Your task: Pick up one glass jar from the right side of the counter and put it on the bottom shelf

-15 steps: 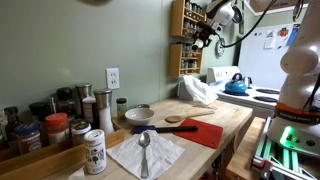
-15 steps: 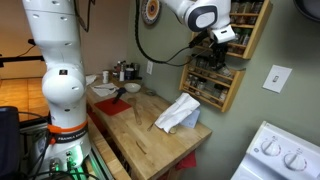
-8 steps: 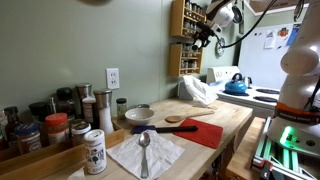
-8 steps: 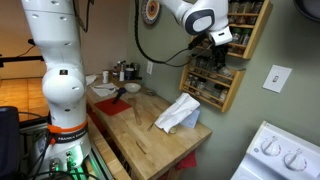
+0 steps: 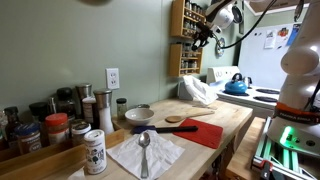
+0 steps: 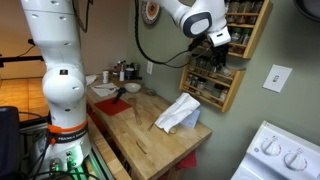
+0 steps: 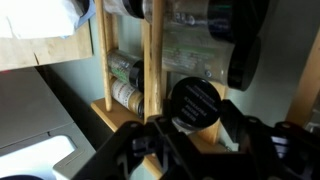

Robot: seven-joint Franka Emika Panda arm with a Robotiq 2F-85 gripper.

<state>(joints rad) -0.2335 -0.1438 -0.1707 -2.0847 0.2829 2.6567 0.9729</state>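
My gripper (image 7: 193, 135) is up at the honey-brown wall rack (image 5: 188, 40) (image 6: 222, 72), in the upper part of both exterior views (image 5: 205, 34) (image 6: 216, 54). In the wrist view a glass jar (image 7: 195, 102) with a black lid sits between the fingers (image 7: 148, 138), which press against its sides by a wooden upright (image 7: 152, 70). The bottom shelf (image 6: 208, 95) lies below the gripper. More jars (image 5: 58, 125) (image 6: 124, 71) stand together at one end of the counter (image 5: 228, 118) (image 6: 140, 125).
On the counter lie a crumpled white cloth (image 5: 197, 90) (image 6: 180, 112), a red mat (image 5: 206, 133), a bowl (image 5: 139, 115) and a spoon on a napkin (image 5: 144, 150). A blue kettle (image 5: 236, 84) stands on the white stove (image 6: 284, 155). Rack jars (image 7: 125, 90) crowd the gripper.
The jaws have drawn in from wide open onto the black-lidded jar. The arm has stayed at the rack with hardly any shift.
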